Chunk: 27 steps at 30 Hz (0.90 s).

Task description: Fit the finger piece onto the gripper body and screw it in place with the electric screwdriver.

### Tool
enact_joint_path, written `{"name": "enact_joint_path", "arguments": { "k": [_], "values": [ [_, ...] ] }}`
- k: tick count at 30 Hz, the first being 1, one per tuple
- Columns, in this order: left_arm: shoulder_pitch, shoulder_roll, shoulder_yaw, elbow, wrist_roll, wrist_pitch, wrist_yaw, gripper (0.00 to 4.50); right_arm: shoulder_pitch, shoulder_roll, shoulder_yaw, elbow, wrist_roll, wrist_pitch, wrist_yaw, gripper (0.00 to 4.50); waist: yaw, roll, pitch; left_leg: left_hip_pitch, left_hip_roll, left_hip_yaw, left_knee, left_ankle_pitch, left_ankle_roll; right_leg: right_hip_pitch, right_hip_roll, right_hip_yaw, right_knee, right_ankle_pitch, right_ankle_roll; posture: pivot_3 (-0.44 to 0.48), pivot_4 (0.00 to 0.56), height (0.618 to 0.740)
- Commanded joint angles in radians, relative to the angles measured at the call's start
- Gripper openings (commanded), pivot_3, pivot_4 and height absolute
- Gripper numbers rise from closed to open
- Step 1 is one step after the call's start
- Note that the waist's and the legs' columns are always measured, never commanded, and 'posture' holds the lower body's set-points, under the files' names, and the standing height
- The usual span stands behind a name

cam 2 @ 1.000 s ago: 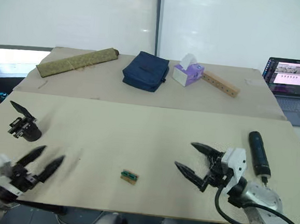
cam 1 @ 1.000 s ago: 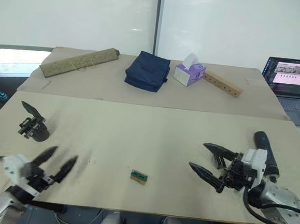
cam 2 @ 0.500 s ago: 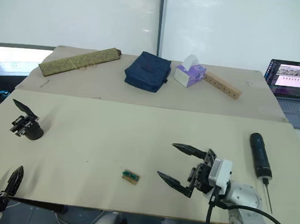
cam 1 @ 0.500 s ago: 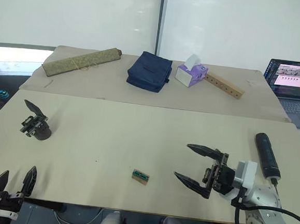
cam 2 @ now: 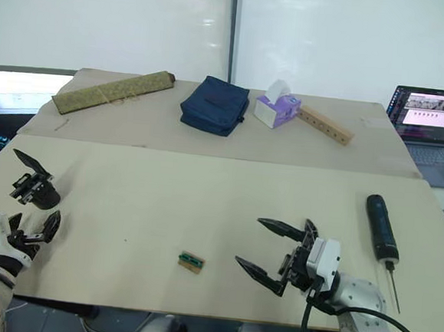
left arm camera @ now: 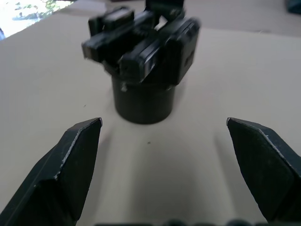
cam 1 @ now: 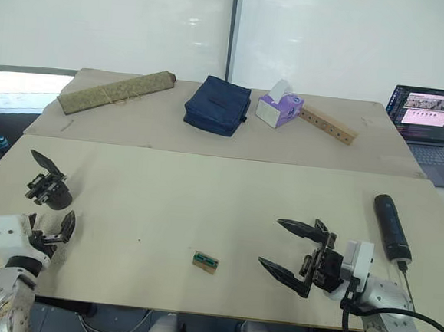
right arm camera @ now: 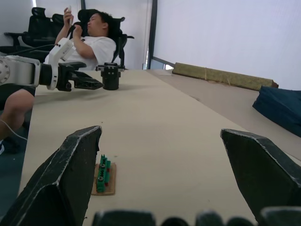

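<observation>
Chunky black gripper body (cam 1: 51, 192) with a rounded base stands near the left edge of the pale table (cam 1: 204, 203), and a flat pointed black finger piece (cam 1: 44, 161) sticks up from its top toward the far left. Just in front of it, close to the table's front-left corner, hovers the left gripper (cam 1: 58, 230), its two black fingers spread wide with nothing between them; the left wrist view shows the body (left arm camera: 143, 66) straight ahead between the open fingertips (left arm camera: 77, 146).

Well apart, near the front edge on the right, the right gripper (cam 1: 291, 250) is also spread wide and empty. A small tan block with a green top (cam 1: 205, 262) lies between the two grippers, just left of the right one. The thick matte black electric screwdriver (cam 1: 391, 226) lies near the right edge, its thin bit (cam 2: 392, 285) pointing toward the front edge.

Bare tabletop spans the middle. In the right wrist view, a seated person (right arm camera: 89, 44) is beyond the table's left end.
</observation>
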Motion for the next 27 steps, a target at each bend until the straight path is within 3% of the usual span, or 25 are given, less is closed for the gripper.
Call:
{"name": "enact_joint_path", "arguments": {
  "k": [1,8,16,19,22,27],
  "values": [
    [-0.057,0.019,-0.009,0.051,0.037,-0.033,0.009,4.5,0.009,-0.008,-0.02,-0.028,0.005,-0.021,-0.005,4.47,0.001,0.0,0.0,0.0,0.0,0.0,0.0,0.0,0.0,0.0,0.0,0.0,0.0,0.0,0.0,0.0,0.15,0.74],
    [-0.22,0.025,-0.049,0.228,0.087,-0.079,0.002,4.5,0.033,-0.013,-0.034,0.0,-0.002,-0.056,0.006,4.47,0.011,0.0,0.0,0.0,-0.001,0.0,0.0,0.0,0.0,0.0,-0.001,0.0,0.0,0.001,0.001,0.0,0.15,0.74],
    [-0.28,0.036,-0.061,0.314,0.113,-0.119,-0.007,4.5,0.033,-0.016,-0.035,0.018,-0.013,-0.072,0.007,4.47,0.014,0.001,-0.001,0.0,0.0,0.0,0.0,0.0,0.0,0.0,-0.002,0.0,0.0,0.001,0.001,0.0,0.15,0.74],
    [-0.293,0.041,-0.058,0.349,0.111,-0.148,-0.026,3.71,0.033,-0.015,-0.033,0.026,-0.018,-0.076,0.004,4.5,0.014,0.001,-0.001,0.0,0.0,0.0,0.0,0.0,-0.001,0.0,-0.003,0.0,0.0,0.001,0.001,0.0,0.15,0.74],
    [-0.293,0.042,-0.063,0.387,0.107,-0.177,-0.053,2.32,0.04,-0.015,-0.03,0.031,-0.023,-0.083,0.005,4.5,0.013,0.002,-0.001,0.0,0.0,0.0,0.0,0.0,-0.001,0.0,-0.003,0.0,0.0,0.001,0.001,0.0,0.15,0.74],
    [-0.307,0.012,-0.087,0.309,0.059,-0.187,-0.111,2.28,0.066,-0.022,-0.044,0.029,-0.019,-0.092,0.007,4.5,0.017,0.003,-0.002,-0.001,-0.001,0.0,-0.001,0.0,-0.001,0.0,-0.005,0.0,-0.001,0.001,0.001,0.0,0.15,0.74]
  ]
}}
